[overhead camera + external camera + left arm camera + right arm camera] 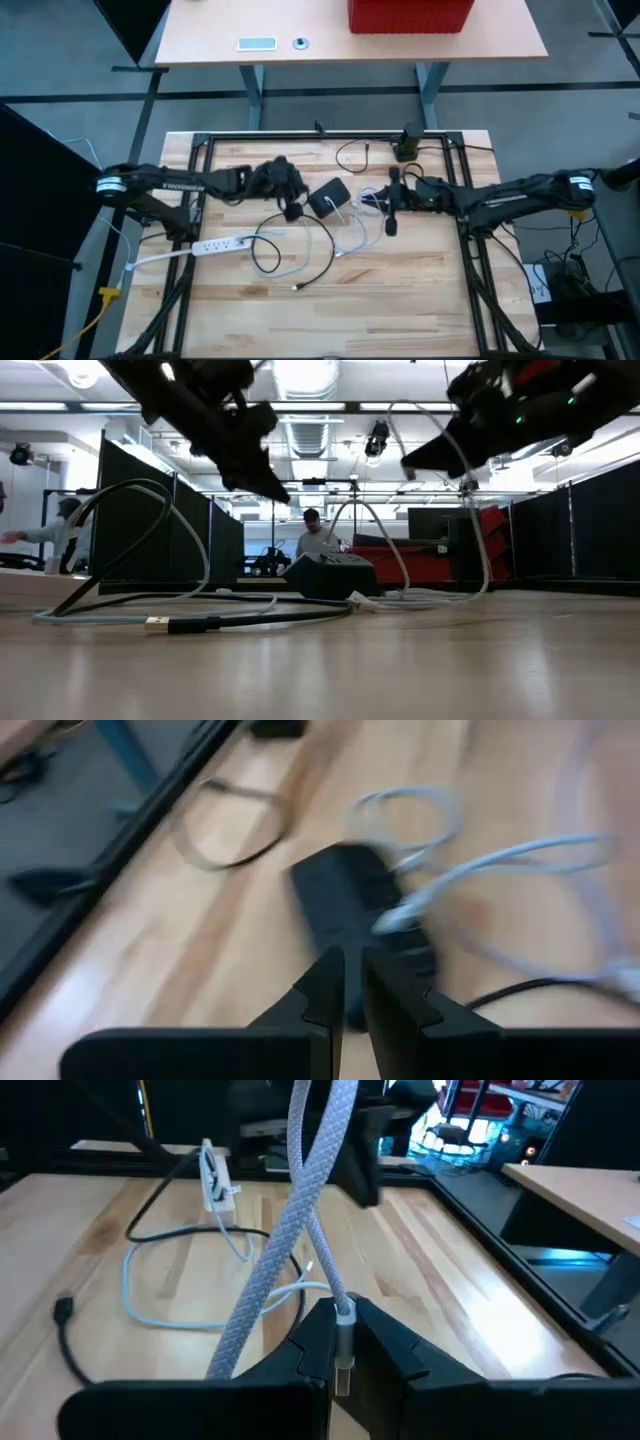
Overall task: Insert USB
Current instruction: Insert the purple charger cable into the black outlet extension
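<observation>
Right gripper clamped on the metal plug of the grey braided cable, plug held in line with the fingers, cable trailing up and away; black charger block sits on the worktop just to its left, between the two arms; left gripper closed on nothing, moving above and to the left of the block; right arm carries the plug, so insertion likely runs leftward toward the block.

The left gripper has its dark fingers nearly together, nothing visible between them. Just beyond lies a black box on the wooden table, with pale grey cables looping beside it.
</observation>
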### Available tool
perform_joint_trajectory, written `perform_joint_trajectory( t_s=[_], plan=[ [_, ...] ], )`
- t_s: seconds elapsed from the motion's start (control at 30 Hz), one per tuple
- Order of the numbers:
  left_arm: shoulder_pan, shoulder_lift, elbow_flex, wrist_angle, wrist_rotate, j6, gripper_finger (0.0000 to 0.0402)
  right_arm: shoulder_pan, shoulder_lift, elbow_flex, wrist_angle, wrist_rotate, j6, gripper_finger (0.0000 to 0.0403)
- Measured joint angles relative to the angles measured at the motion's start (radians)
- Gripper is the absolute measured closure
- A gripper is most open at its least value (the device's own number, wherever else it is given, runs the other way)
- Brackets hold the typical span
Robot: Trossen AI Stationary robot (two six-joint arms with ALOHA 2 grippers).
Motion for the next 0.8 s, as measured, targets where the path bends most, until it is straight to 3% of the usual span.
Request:
perform_joint_trajectory(
  t_s=[0.17,0.43,0.67,0.8],
  plan=[
    [0.091,0.023,0.002,-0.01,0.052,0.09,0.0377,-0.029,0.189,-0.011,0.165,-0.068,0.024,0.0389],
    [0.147,0.114,0.001,-0.005,0.201,0.212,0.0377,-0.045,0.51,-0.055,0.705,-0.098,0.059,0.0389],
    [0.164,0.25,0.009,0.012,0.262,0.355,0.0377,-0.076,0.73,0.037,0.755,-0.095,0.107,0.0389],
    [0.164,0.316,0.02,0.031,0.263,0.391,0.0377,-0.092,0.74,0.049,0.73,-0.093,0.145,0.0389]
  ],
)
